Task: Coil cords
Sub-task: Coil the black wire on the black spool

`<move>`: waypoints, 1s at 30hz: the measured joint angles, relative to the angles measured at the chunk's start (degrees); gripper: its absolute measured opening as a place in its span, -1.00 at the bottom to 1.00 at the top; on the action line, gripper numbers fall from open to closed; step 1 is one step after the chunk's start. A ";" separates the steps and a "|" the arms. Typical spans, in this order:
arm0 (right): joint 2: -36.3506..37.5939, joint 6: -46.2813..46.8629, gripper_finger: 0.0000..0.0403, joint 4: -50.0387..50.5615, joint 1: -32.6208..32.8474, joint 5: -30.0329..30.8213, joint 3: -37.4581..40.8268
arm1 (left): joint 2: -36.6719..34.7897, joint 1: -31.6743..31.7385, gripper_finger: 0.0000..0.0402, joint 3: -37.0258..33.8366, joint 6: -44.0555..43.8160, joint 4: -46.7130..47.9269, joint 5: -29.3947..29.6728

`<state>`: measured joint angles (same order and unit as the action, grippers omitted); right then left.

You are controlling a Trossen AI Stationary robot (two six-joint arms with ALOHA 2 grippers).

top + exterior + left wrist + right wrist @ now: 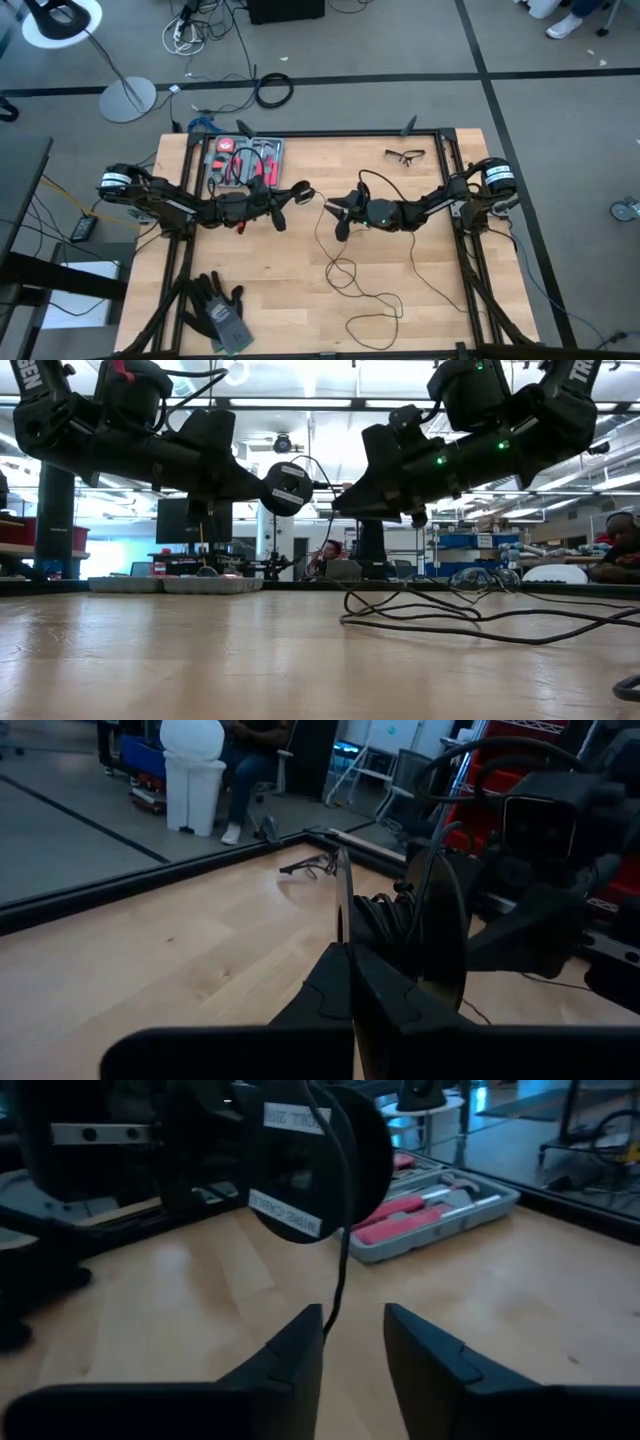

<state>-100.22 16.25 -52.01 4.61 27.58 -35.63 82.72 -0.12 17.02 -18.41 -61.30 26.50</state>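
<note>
Nearby, red-handled tools [245, 165] lie in the grey tool case [272, 148].

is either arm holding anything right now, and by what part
The left gripper holds the cord's puck by its edge, jaws shut. The right gripper is open, holding nothing.

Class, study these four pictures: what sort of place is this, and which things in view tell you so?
Probably a robotics lab or workshop. A pale wooden worktable sits in a black metal frame, a grey case of red-handled hand tools lies on it, and blue storage shelving and monitors fill the room behind.
</note>
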 joint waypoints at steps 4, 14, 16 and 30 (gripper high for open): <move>0.00 0.02 -0.79 -0.05 -0.74 -2.47 -0.01 | 0.02 0.00 -1.00 0.56 -0.02 -0.17 0.00; 0.00 0.05 -0.99 0.35 -0.99 0.97 -0.03 | 0.04 0.00 -1.00 1.25 0.22 -0.26 -0.26; -0.02 0.21 -0.99 1.22 -1.02 1.17 -0.07 | 0.04 0.00 -1.00 1.25 0.12 -1.10 -0.38; -0.04 -5.47 -1.00 28.73 -1.03 -1.26 -16.50 | 0.15 -0.02 -1.00 4.97 -1.42 -0.88 2.40</move>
<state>-100.27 10.78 -23.28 3.57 26.33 -52.12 82.87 -0.14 21.99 -19.84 -62.18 28.90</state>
